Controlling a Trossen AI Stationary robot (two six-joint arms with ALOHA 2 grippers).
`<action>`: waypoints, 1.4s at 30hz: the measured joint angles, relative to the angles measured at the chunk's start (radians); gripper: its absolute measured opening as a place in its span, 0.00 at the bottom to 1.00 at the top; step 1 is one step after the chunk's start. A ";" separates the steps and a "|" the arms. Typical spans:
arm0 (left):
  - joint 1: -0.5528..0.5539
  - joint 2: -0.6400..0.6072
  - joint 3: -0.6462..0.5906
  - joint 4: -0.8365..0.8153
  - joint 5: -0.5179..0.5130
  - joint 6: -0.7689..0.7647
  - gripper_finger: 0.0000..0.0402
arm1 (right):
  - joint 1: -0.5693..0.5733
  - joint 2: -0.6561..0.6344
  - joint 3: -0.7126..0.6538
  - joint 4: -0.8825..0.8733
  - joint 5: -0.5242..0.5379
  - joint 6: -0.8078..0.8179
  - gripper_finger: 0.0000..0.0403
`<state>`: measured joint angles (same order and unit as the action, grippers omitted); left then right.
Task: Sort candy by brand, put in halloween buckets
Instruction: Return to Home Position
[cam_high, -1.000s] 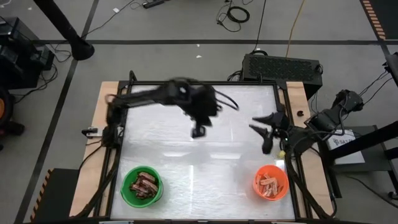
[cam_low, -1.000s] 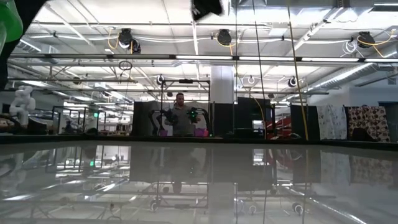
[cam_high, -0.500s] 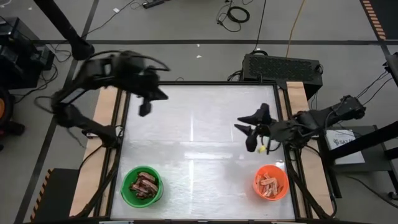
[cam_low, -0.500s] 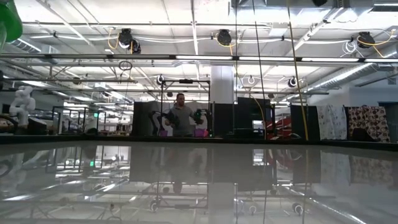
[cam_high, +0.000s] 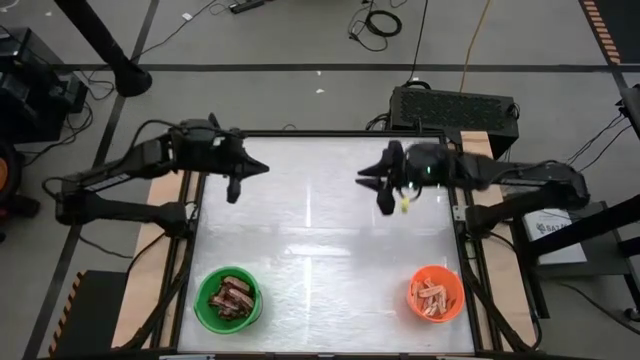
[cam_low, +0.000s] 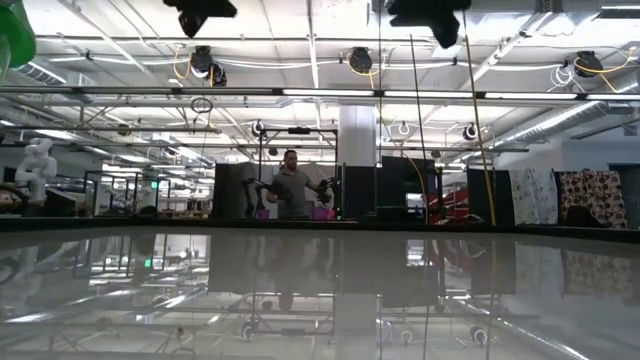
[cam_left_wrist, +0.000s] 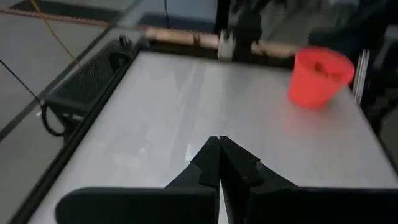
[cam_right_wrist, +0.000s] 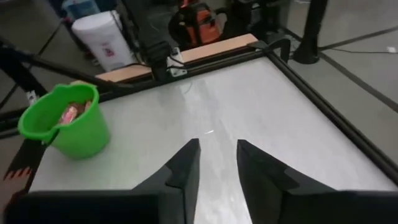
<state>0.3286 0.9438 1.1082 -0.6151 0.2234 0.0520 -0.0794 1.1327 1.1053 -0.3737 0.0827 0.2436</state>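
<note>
The green bucket (cam_high: 228, 298) stands near the table's near left corner and holds dark reddish-brown candy (cam_high: 235, 295). The orange bucket (cam_high: 435, 293), near the near right corner, holds pale tan candy (cam_high: 433, 292). No candy shows on the table top. My left gripper (cam_high: 245, 178) hangs shut and empty above the far left part of the table; its fingers (cam_left_wrist: 217, 155) meet. My right gripper (cam_high: 378, 188) hangs open and empty above the far right part. Its wrist view shows the green bucket (cam_right_wrist: 65, 121); the left wrist view shows the orange bucket (cam_left_wrist: 320, 74).
The white table top (cam_high: 320, 250) has a dark frame and wooden side strips. A black box (cam_high: 455, 103) sits just beyond the far right edge. In the low view both grippers (cam_low: 200, 12) (cam_low: 432, 15) show high at the top, and a person (cam_low: 292, 190) stands far back.
My left gripper has swung from above the table's far middle toward the far left corner and is still moving. My right gripper has moved from the right edge toward the table's left and far edge. The buckets have kept still.
</note>
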 joint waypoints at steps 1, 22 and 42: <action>0.000 -0.010 -0.030 0.051 0.000 -0.028 0.01 | -0.043 -0.007 0.000 -0.008 -0.058 -0.029 0.24; 0.380 -0.057 -0.117 0.322 0.128 -0.108 0.01 | -0.734 -0.061 0.000 -0.175 -0.637 -0.385 0.00; 0.362 -0.646 -0.770 0.688 0.080 -0.577 0.01 | -0.627 -0.630 -0.745 0.470 -0.470 0.224 0.00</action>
<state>0.6903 0.2981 0.3379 0.0730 0.3036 -0.5254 -0.7067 0.5028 0.3599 0.0964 -0.3873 0.4680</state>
